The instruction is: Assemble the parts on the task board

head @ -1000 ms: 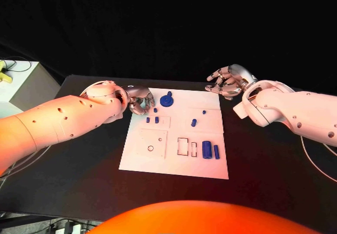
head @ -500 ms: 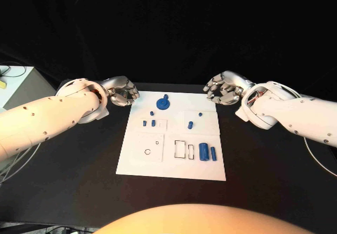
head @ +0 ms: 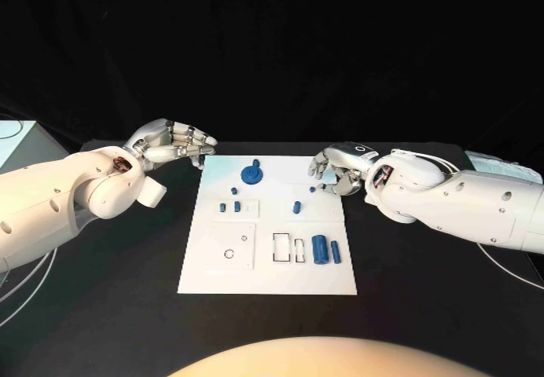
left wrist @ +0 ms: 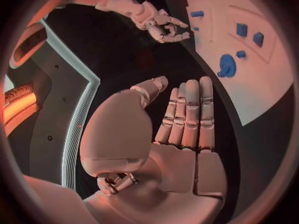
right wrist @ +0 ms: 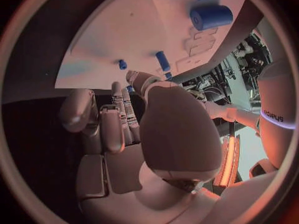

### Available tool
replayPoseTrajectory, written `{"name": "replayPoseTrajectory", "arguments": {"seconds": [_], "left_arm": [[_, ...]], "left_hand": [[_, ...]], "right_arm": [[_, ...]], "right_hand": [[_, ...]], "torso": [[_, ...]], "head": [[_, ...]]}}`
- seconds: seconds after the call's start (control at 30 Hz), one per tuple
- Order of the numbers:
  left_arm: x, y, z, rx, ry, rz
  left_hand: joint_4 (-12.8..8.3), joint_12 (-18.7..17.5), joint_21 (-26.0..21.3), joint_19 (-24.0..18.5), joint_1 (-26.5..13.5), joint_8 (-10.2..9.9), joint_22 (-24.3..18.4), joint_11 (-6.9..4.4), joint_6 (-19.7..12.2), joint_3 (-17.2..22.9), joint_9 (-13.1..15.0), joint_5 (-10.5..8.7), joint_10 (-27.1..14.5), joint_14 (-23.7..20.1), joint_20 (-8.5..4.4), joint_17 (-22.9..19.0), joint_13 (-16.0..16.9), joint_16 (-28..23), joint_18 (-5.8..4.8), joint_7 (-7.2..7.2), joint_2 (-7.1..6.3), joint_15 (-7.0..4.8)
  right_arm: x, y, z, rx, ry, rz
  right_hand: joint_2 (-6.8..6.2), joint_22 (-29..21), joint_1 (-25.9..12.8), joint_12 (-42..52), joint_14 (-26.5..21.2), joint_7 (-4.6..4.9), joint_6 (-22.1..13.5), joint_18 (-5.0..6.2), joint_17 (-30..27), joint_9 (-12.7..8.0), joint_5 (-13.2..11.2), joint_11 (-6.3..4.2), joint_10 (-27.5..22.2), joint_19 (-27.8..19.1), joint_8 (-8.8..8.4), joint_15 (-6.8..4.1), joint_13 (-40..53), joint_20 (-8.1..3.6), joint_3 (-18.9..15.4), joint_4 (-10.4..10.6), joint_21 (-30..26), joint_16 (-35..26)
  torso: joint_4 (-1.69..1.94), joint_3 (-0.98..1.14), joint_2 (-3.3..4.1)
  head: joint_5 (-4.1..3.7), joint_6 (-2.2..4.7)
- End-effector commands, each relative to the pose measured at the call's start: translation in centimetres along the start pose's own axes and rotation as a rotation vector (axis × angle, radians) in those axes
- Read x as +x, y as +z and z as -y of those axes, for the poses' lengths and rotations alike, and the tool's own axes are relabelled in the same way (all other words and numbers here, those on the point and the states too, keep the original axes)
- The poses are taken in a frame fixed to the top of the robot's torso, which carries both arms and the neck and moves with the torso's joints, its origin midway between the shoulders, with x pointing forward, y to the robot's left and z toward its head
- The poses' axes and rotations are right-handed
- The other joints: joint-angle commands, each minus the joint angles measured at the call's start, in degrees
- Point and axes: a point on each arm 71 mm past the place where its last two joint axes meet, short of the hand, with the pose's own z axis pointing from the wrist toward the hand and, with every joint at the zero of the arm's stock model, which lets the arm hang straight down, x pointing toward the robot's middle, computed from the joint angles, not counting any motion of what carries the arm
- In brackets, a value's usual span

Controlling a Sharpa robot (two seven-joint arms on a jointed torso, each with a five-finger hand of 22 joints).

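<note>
White and flat, the rectangular task board lies mid-table with its small blue parts scattered over it — a round blue knobbed disc near the far edge, a fat blue cylinder by the outlined slots. The silver right hand hovers over the board's far right corner, fingers loosely curled, holding nothing. The silver left hand, off the board's far left corner, is apart and empty too (fingers straight in its wrist view). A careless descent could knock the small upright pegs over — they look light.
</note>
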Motion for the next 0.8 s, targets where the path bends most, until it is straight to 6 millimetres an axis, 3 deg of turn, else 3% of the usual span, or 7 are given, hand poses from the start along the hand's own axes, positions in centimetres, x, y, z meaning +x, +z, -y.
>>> {"name": "replayPoseTrajectory", "arguments": {"seconds": [0.03, 0.23, 0.53, 0.63, 0.8], "left_arm": [[0.3, -0.3, 0.9, 0.09, -0.178, -0.016], [0.7, -0.6, 1.3, 0.11, -0.195, -0.024], [0.9, -0.8, 1.5, 0.12, -0.199, -0.025], [1.0, -0.8, 1.5, 0.121, -0.199, -0.027], [1.0, -0.9, 1.5, 0.12, -0.197, -0.028]], "left_hand": [[-0.5, 0.22, -0.41, 0.45, 0.64, 0.35, -0.23, -0.09, 0.47, 0.12, 0.08, 0.37, 0.52, -0.27, -0.03, -0.11, 0.06, -0.33, 0.89, -0.01, 0.34, -0.26], [-0.85, 0.16, -0.57, 0.65, 1.28, 0.42, -0.36, -0.12, 0.6, 0.32, 0.08, 0.39, 0.67, -0.33, -0.17, -0.19, 0.04, -0.55, 0.88, 0.02, 0.61, -0.33], [-1.06, 0.0, -0.62, 0.8, 1.6, 0.29, -0.41, 0.01, 0.41, 0.34, 0.01, 0.37, 0.53, -0.35, -0.25, -0.26, -0.01, -0.73, 0.85, 0.22, 0.68, -0.3], [-1.11, -0.04, -0.63, 0.83, 1.67, 0.25, -0.42, 0.04, 0.35, 0.34, -0.01, 0.37, 0.49, -0.35, -0.26, -0.27, -0.02, -0.76, 0.85, 0.26, 0.7, -0.29], [-1.17, -0.07, -0.64, 0.86, 1.77, 0.22, -0.43, 0.06, 0.3, 0.36, -0.03, 0.38, 0.46, -0.35, -0.27, -0.29, -0.03, -0.8, 0.84, 0.3, 0.74, -0.27]], "right_arm": [[0.4, 0.2, -0.2, 0.005, -0.101, -0.025], [0.7, 0.5, -0.7, 0.0, -0.113, -0.031], [1.5, 1.2, -1.2, 0.0, -0.124, -0.057], [1.7, 1.3, -1.1, 0.007, -0.133, -0.068], [2.1, 1.4, -0.9, 0.021, -0.155, -0.089]], "right_hand": [[0.05, 0.05, -0.54, -0.28, 2.08, -0.1, 0.55, -0.74, -0.1, -0.04, -0.22, 0.26, -0.02, 0.21, -0.4, 0.04, -0.18, 0.23, -0.3, 0.06, 0.08, 0.17], [0.28, 0.17, -0.54, -0.51, 2.02, -0.12, 0.81, -0.76, -0.31, -0.03, 0.19, 0.23, 0.3, 0.25, -0.46, 0.05, -0.52, 0.26, -0.13, -0.06, 0.24, 0.03], [0.84, 0.55, -0.39, -1.0, 2.12, -0.18, 1.81, -0.81, -0.09, 0.11, 0.31, 0.11, 1.41, 0.44, -0.44, -0.05, -1.37, 0.23, 0.69, -0.42, 0.77, 0.24], [1.08, 0.73, -0.34, -1.53, 2.17, -0.23, 2.3, -0.83, 0.0, 0.15, -1.12, 0.05, 2.11, 0.51, -0.63, -0.1, -2.1, 0.19, 1.63, -0.78, 0.95, 0.35], [1.29, 0.85, -0.39, -1.77, 2.19, -0.31, 2.89, -0.84, 0.05, 0.25, -1.39, -0.05, 2.83, 0.54, -0.62, -0.17, -2.54, 0.14, 2.35, -1.01, 1.07, 0.42]], "torso": [[-0.02, -0.04, 0.05], [0.06, -0.05, 0.03], [-0.04, 0.02, 0.03], [0.04, -0.01, 0.04], [0.05, 0.03, 0.04]], "head": [[-0.14, -0.01], [-0.6, -0.19], [-0.61, -0.47], [-0.7, -0.6], [-0.78, -0.87]]}}
